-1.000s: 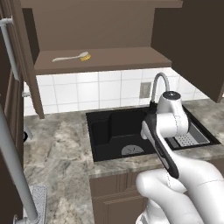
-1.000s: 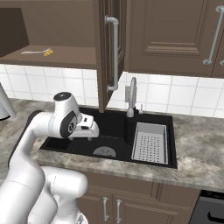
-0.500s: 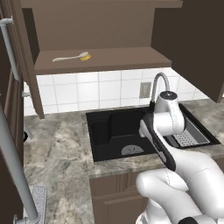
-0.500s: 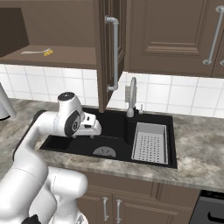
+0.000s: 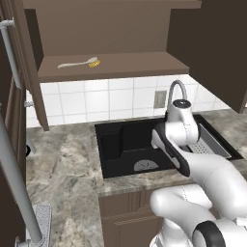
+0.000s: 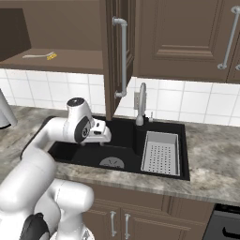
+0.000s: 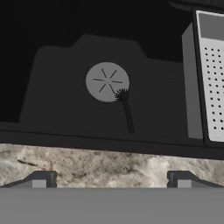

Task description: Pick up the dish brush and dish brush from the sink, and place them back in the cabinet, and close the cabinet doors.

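The black-handled dish brush (image 7: pixel 127 114) lies on the floor of the black sink (image 5: pixel 120 144), its bristle head touching the rim of the round grey drain (image 7: pixel 107 82). My gripper (image 7: pixel 112 180) hangs open above the sink's front edge, with nothing between its fingertips (image 7: pixel 43 179). The brush lies ahead of it, roughly in line with the gap. The whitish dish brush (image 5: pixel 79 62) with its yellow head rests on the shelf of the open cabinet (image 5: pixel 111 67). Both cabinet doors (image 5: pixel 217 43) stand swung out, one seen edge-on with its silver bar handle (image 6: pixel 123 56).
A grey perforated tray (image 6: pixel 161 152) fills the right part of the basin. The curved faucet (image 6: pixel 140 105) rises behind the sink. Marbled stone counter (image 5: pixel 62 169) spreads to the left, and its front edge (image 7: pixel 109 166) lies just under the fingertips.
The hand has edged a little forward over the sink. The jaws stay open, and both brushes lie where they were.
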You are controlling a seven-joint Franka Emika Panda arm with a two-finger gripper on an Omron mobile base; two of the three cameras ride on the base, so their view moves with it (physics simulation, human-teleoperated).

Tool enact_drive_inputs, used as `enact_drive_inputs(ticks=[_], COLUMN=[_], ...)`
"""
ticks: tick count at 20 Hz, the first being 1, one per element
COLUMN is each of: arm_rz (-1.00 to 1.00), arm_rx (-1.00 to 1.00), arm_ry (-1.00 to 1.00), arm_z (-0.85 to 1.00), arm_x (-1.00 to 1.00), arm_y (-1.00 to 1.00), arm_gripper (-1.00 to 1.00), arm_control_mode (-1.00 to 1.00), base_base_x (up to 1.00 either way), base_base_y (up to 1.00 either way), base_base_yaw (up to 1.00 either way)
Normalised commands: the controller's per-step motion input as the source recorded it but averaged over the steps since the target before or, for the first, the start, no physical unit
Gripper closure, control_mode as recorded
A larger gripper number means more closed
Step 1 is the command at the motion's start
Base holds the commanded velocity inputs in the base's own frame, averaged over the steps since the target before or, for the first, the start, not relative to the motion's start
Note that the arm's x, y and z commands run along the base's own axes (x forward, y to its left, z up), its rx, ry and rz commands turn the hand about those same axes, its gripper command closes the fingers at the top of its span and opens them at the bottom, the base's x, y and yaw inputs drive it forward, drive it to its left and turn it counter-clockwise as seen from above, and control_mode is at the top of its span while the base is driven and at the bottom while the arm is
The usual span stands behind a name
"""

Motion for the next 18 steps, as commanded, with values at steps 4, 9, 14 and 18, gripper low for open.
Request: enact_drive_inputs(ticks=[4,9,14,18], arm_rz=[0.0,0.0,0.0,0.0], arm_rx=[0.0,0.0,0.0,0.0], arm_ry=[0.08,0.11,0.08,0.0], arm_z=[-0.15,-0.17,-0.18,-0.24], arm_x=[0.19,0.19,0.17,0.11], arm_y=[-0.02,-0.01,-0.01,0.0], arm_gripper=[-1.0,-1.0,-1.0,-1.0], arm_control_mode=[-1.0,-1.0,-1.0,-1.0], base_base_x=[0.0,0.0,0.0,0.0], base_base_y=[0.0,0.0,0.0,0.0], base_base_yaw=[0.0,0.0,0.0,0.0])
